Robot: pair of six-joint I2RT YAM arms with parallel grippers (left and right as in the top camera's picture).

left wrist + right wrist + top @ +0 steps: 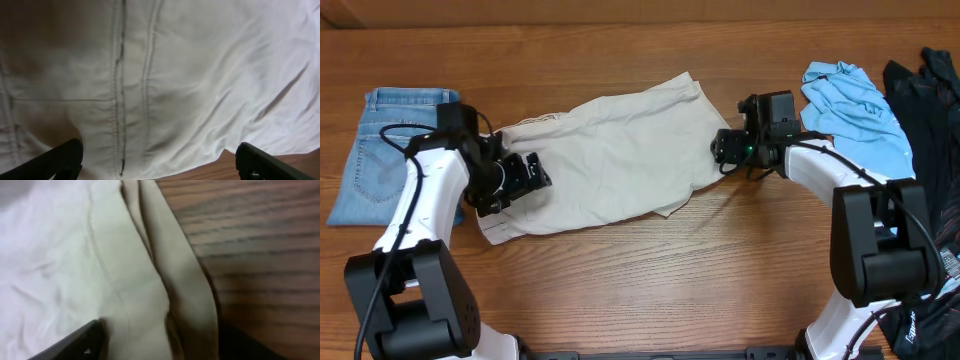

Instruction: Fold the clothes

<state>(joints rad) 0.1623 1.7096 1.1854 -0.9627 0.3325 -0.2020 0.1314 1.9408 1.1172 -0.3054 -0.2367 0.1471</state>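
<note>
The pale beige shorts (620, 150) lie spread across the middle of the wooden table. My left gripper (527, 176) is low over their left end. In the left wrist view its fingers (160, 167) are wide apart, with a stitched seam of the shorts (150, 90) between them and nothing held. My right gripper (722, 148) is at the shorts' right edge. In the right wrist view its fingers (160, 345) stand apart on either side of a folded hem of the shorts (165, 295), one over cloth and one over bare wood.
Folded blue denim jeans (390, 150) lie at the far left, partly under my left arm. A crumpled light blue shirt (855, 110) lies at the right, with a dark garment (930, 85) beyond it. Bare wooden table (650, 290) runs along the front.
</note>
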